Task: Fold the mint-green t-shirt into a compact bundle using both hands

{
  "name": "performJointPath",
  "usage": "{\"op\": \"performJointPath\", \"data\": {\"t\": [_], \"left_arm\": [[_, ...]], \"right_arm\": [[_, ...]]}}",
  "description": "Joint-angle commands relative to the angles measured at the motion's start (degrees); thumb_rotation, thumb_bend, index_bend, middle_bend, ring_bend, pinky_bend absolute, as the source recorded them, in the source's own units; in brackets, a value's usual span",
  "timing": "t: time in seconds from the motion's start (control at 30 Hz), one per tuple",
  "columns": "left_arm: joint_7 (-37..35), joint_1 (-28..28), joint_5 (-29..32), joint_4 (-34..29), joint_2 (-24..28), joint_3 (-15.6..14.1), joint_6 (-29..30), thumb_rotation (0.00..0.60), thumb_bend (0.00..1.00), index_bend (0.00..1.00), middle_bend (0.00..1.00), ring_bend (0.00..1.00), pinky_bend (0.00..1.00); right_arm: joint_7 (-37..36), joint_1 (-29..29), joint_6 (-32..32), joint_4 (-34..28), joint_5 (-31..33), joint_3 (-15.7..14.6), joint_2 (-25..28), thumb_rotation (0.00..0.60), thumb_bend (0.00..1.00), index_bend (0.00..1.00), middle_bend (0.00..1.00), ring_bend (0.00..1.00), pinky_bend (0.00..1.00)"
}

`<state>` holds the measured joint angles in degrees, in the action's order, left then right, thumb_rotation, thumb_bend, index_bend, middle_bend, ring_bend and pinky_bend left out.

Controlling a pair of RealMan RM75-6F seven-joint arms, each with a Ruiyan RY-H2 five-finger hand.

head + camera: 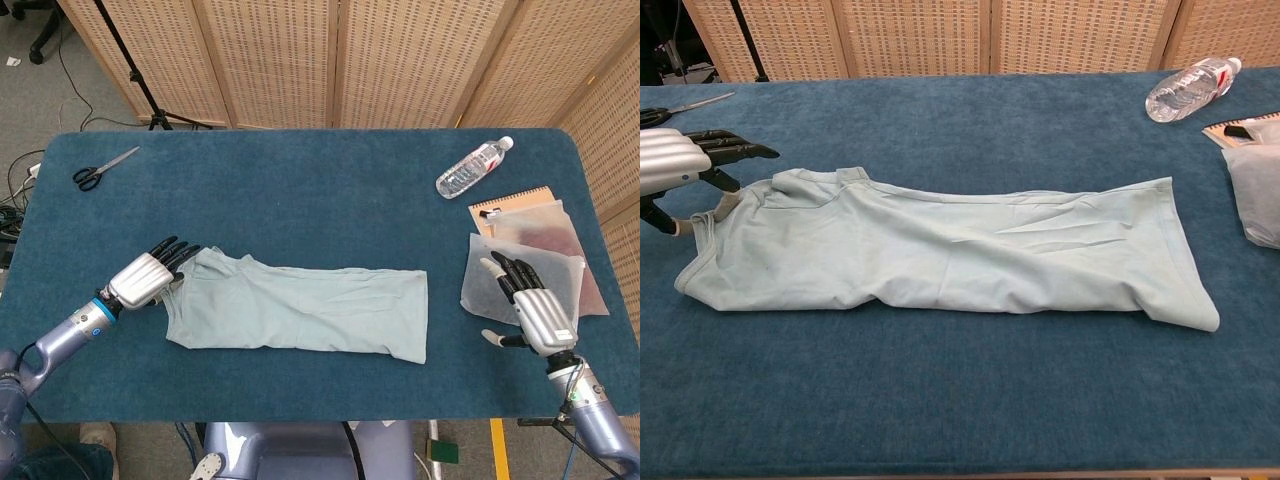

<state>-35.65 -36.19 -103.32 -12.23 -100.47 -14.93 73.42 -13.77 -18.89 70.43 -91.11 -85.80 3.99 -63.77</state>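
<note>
The mint-green t-shirt point(300, 310) point(940, 250) lies folded into a long strip across the blue table, collar end to the left. My left hand point(148, 276) point(680, 165) sits at that collar end with its thumb and one finger closed on the cloth. Its thumb touches the shirt's left edge, and the cloth is pinched between thumb and finger. My right hand point(535, 310) hovers far to the right with fingers spread and nothing in it, well clear of the shirt. Only the head view shows the right hand.
A water bottle point(473, 167) point(1192, 87) lies at the back right. A notebook point(515, 202) and white plastic bags point(520, 275) sit by the right hand. Scissors point(100, 168) lie at the back left. The table's front edge point(960, 470) is close.
</note>
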Motion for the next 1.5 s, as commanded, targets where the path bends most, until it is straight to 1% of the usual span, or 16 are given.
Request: {"op": "performJointPath", "data": {"t": [0.03,0.17,0.33,0.6,0.7,0.73,0.77,0.9,1.13,1.27,1.43,1.5], "left_arm": [[0.0,0.6,0.5,0.4,0.5,0.3,-0.5,0.600,0.78,0.73,0.00,0.00,0.00],[-0.1,1.6,1.3,1.3,1.5,0.8,-1.9,0.600,0.78,0.73,0.00,0.00,0.00],[-0.3,3.2,2.9,3.0,2.6,1.8,-5.4,0.600,0.78,0.73,0.00,0.00,0.00],[1.2,5.4,6.3,6.5,4.3,4.2,-16.2,0.600,0.78,0.73,0.00,0.00,0.00],[1.9,5.7,7.7,7.4,5.0,5.3,-22.2,0.600,0.78,0.73,0.00,0.00,0.00],[2.2,6.1,9.0,8.4,5.4,6.4,-26.0,0.600,0.79,0.73,0.00,0.00,0.00],[2.8,6.0,9.7,8.4,5.6,7.1,-28.1,0.600,0.79,0.73,0.00,0.00,0.00],[4.2,5.9,11.1,8.4,6.1,8.4,-30.6,0.600,0.79,0.73,0.00,0.00,0.00],[5.5,6.0,12.0,7.9,6.5,9.3,-31.8,0.600,0.80,0.73,0.00,0.00,0.00],[5.3,6.0,12.0,7.3,6.5,9.5,-30.2,0.600,0.80,0.73,0.00,0.00,0.00],[3.0,6.3,11.9,6.0,6.6,9.7,-24.9,0.600,0.81,0.73,0.00,0.00,0.00],[1.2,6.6,11.9,5.0,6.7,10.1,-20.1,0.600,0.81,0.73,0.00,0.00,0.00]], "right_arm": [[0.0,0.0,0.0,0.0,0.0,0.0,0.0,0.600,0.00,0.00,0.00,0.00,0.00],[0.1,0.0,0.0,0.0,0.0,0.0,0.0,0.600,0.00,0.00,0.00,0.00,0.00],[0.3,0.0,0.0,-0.1,-0.1,-0.1,-0.1,0.600,0.00,0.00,0.00,0.00,0.00],[0.8,-0.1,-0.2,-0.1,-0.1,-0.1,-0.3,0.600,0.00,0.00,0.00,0.00,0.00],[1.0,-0.1,-0.3,-0.1,0.0,-0.2,-0.4,0.600,0.00,0.00,0.00,0.00,0.00],[1.1,-0.1,-0.4,-0.1,0.1,-0.2,-0.4,0.600,0.00,0.00,0.00,0.00,0.00],[1.2,-0.1,-0.4,-0.1,0.2,-0.2,-0.5,0.600,0.00,0.00,0.00,0.00,0.00],[1.5,-0.2,-0.6,-0.1,0.2,-0.2,-0.6,0.600,0.00,0.00,0.00,0.00,0.00],[1.7,-0.2,-0.6,-0.1,0.3,-0.2,-0.7,0.600,0.00,0.00,0.00,0.00,0.00],[1.6,-0.2,-0.6,-0.2,0.3,-0.2,-0.6,0.600,0.00,0.00,0.00,0.00,0.00],[1.2,-0.1,-0.3,-0.5,0.1,-0.2,-0.3,0.600,0.00,0.00,0.00,0.00,0.00],[1.0,0.0,-0.1,-0.6,-0.1,-0.2,-0.2,0.600,0.00,0.00,0.00,0.00,0.00]]}}
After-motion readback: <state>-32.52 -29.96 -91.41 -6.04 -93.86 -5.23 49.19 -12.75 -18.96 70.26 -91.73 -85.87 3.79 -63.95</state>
